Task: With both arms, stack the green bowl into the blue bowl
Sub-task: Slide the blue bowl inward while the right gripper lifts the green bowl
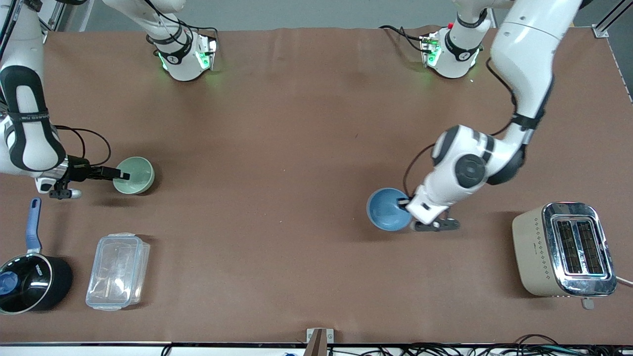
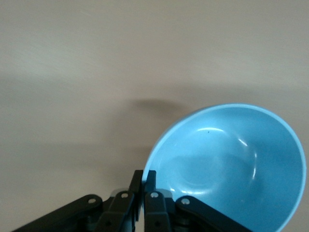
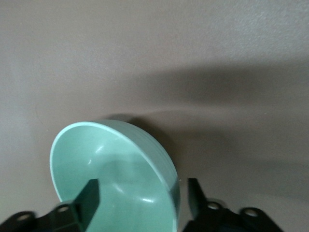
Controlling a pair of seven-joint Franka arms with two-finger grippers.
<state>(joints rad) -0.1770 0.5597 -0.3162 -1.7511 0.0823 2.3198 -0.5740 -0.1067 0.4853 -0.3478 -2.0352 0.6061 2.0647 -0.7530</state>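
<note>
From the front view, we see the green bowl (image 1: 134, 175) near the tabletop's (image 1: 296, 148) edge at the right arm's end, with the right tool (image 1: 118, 174) reaching in over its rim. The blue bowl (image 1: 388, 209) sits toward the left arm's end, well apart from it, with the left tool (image 1: 406, 203) at its rim. We judge each arm is taking the bowl at its own end so the two can be brought together.

In the left wrist view, the left tool (image 2: 144, 178) has its fingers pressed together, pinching the rim of the blue bowl (image 2: 231, 166), which looks tilted.

In the right wrist view, the right tool (image 3: 145, 193) is spread, one finger (image 3: 89, 193) inside the green bowl (image 3: 116, 176) and the other outside, straddling the wall but not yet gripping it.
</note>
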